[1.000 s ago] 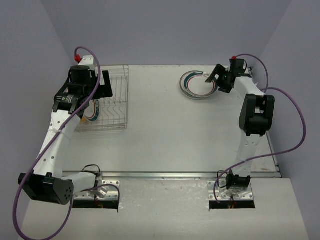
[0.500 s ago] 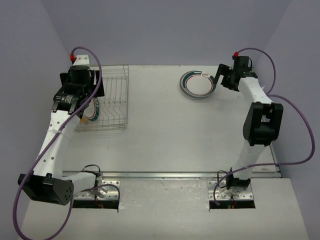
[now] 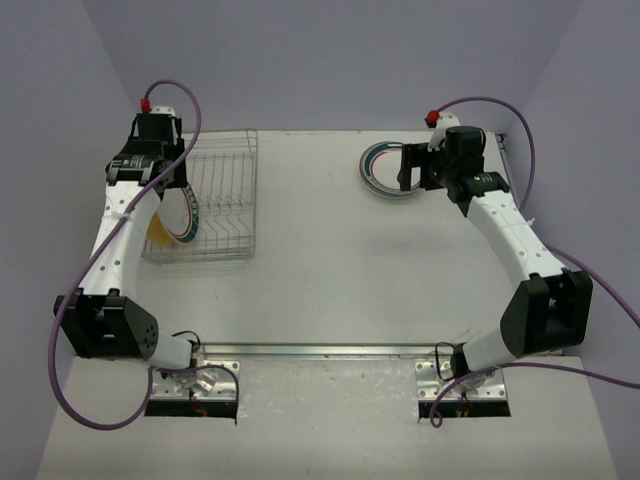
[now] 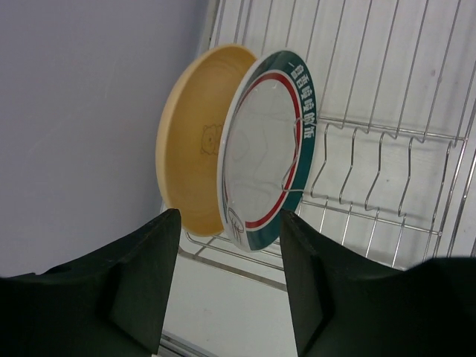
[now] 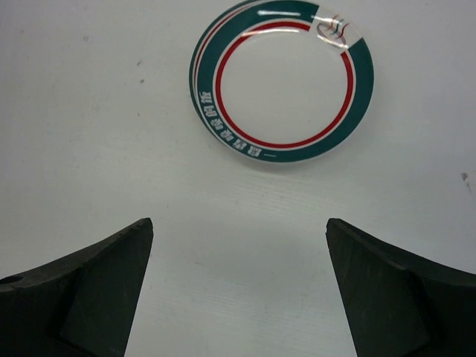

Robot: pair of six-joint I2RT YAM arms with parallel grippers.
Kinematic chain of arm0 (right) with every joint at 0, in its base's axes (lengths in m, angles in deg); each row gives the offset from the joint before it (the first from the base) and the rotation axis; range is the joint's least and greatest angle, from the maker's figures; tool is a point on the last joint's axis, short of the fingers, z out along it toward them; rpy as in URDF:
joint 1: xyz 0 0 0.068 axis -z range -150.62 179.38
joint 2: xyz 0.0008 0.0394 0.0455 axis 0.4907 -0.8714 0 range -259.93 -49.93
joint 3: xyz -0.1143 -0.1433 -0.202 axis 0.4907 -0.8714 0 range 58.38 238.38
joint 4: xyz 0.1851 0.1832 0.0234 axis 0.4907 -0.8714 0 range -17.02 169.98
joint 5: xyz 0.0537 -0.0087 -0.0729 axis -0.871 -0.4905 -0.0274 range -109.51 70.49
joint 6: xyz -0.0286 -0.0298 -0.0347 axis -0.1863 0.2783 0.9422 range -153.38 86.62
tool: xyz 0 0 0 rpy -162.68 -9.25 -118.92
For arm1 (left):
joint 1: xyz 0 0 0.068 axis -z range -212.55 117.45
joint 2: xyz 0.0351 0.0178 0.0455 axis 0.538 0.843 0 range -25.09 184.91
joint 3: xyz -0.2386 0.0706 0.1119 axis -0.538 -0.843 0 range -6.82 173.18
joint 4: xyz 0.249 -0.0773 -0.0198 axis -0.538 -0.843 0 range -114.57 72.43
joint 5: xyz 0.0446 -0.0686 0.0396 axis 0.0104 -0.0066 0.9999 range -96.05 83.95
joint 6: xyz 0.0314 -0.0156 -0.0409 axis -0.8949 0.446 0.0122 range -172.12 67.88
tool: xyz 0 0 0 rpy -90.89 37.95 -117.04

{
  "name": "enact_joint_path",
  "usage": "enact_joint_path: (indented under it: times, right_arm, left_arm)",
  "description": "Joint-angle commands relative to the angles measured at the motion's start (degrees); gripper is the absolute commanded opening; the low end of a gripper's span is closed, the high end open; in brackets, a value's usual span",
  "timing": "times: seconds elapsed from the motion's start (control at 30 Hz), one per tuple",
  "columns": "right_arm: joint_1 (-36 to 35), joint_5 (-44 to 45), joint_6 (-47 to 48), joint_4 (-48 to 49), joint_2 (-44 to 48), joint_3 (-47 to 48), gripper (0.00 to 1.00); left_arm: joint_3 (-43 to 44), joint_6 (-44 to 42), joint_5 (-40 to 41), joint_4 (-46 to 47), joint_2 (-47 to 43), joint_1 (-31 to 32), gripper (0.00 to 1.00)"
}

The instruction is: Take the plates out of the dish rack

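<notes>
Orange plate [image 4: 190, 149] and teal-rimmed plate [image 4: 264, 149] stand on edge in the rack [image 4: 387, 126], side by side, straight ahead of the left hand [image 4: 227, 223], orange one further left. Left hand open, gripping nothing. Second teal plate [image 5: 281, 82] lies flat on the desk [image 5: 89, 111] ahead of the right hand [image 5: 238, 223], clear of its fingers. Right hand open wide.

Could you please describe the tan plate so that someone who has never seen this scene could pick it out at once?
Find the wire rack at the table's far left. Two plates stand upright side by side in it; the tan plate is the one nearer the left wall. The teal-rimmed plate beside it has a red ring; this one is orange-tan all over.
</notes>
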Motion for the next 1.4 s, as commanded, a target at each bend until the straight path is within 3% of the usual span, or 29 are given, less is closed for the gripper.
enact_joint_path:
  times: [0.0,0.17,0.53,0.67,0.8,1.0,1.23,1.37]
  right_arm:
    - [0.3,-2.9,-1.5,0.3,3.8,-3.5,0.99]
    - [0.2,-4.0,-1.6,0.3,6.4,-6.5,0.99]
    - [0.2,-5.3,-1.4,0.3,8.5,-7.7,0.99]
    - [0.2,-5.7,-1.6,0.1,8.5,-7.4,0.99]
    - [0.2,-5.9,-1.4,-0.1,8.5,-6.8,0.99]
    - [0.2,-6.3,-1.5,-0.3,8.6,-6.3,0.99]
    - [0.0,-7.4,-2.4,-0.3,8.6,-5.7,0.99]
    - [-0.2,-8.2,-2.4,0.0,8.5,-4.4,0.99]
  left_arm:
    - [3.0,-1.1,-1.3,-0.7,1.3,-1.1,0.53]
    - [3.6,-0.8,-3.0,-0.8,6.1,-4.7,0.52]
    - [-2.0,-1.7,-3.8,2.5,9.9,-5.1,0.5]
    - [-3.2,-1.1,-3.8,3.2,10.7,-5.1,0.45]
    - [-4.4,-0.5,-4.1,3.8,11.0,-5.1,0.33]
    - [-3.5,-0.2,-3.7,3.7,10.1,-5.1,0.0]
    - [3.6,0.4,-5.4,-0.5,8.7,-5.0,0.0]
    - [12.1,-0.5,-4.5,-3.7,9.2,-4.2,0.0]
